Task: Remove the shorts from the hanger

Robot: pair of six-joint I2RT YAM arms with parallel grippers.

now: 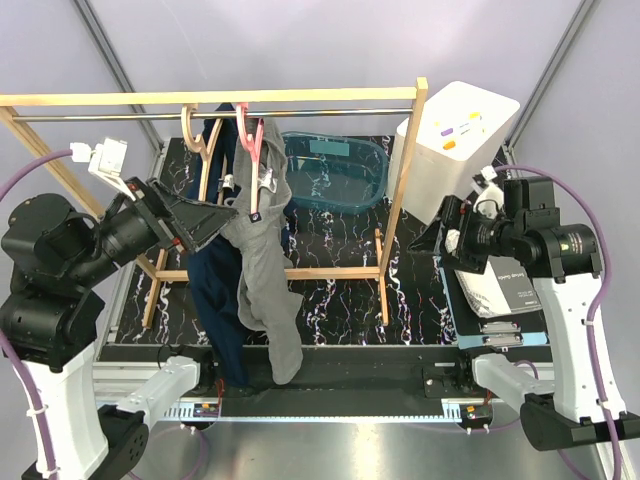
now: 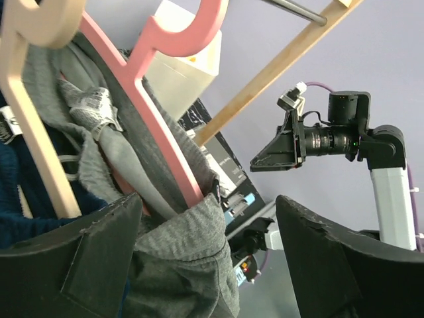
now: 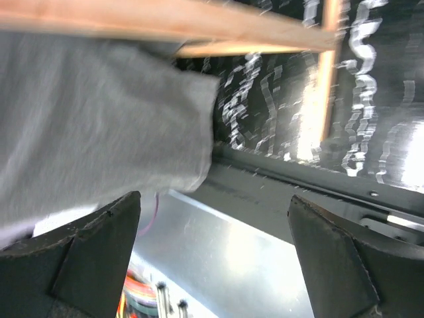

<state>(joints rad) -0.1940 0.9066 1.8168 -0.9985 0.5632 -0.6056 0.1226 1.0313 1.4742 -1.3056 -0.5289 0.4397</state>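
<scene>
**Left tool.** My left gripper (image 2: 209,218) stands with its jaws wide apart and clamps nothing. Bunched cloth of the grey shorts (image 2: 182,265) lies in the gap, close against one finger, just below the lower end of the pink hanger (image 2: 159,126).

**Right tool.** My right gripper (image 1: 425,238) is likewise spread and empty, held well apart from the garment at the far side of the rack (image 1: 403,200). Its wrist view shows grey cloth hanging beyond the fingers, not between them.

**Task items.** The grey shorts hang draped over the pink hanger, which hooks on the metal rod (image 1: 330,113) of the rack. One leg trails down toward the near edge of the table (image 1: 340,250). The navy shorts (image 1: 215,290) hang just beside them, to the left, apparently from the wooden hanger (image 1: 190,130). Both garments are on their hangers; neither is off yet.

**Step in hand, as I judge it.** This is the approach to a first grasp on the grey shorts.

**Next move.**
- It calls for closing the left jaws on the cloth rather than on the hanger arm, then drawing the fabric down and off the end of that arm.
- The hanger looks free to swing on the rod, so a pull may carry it along; the right gripper may need to steady it.
- The navy cloth lies close enough that it could be pinched together with the grey.
</scene>
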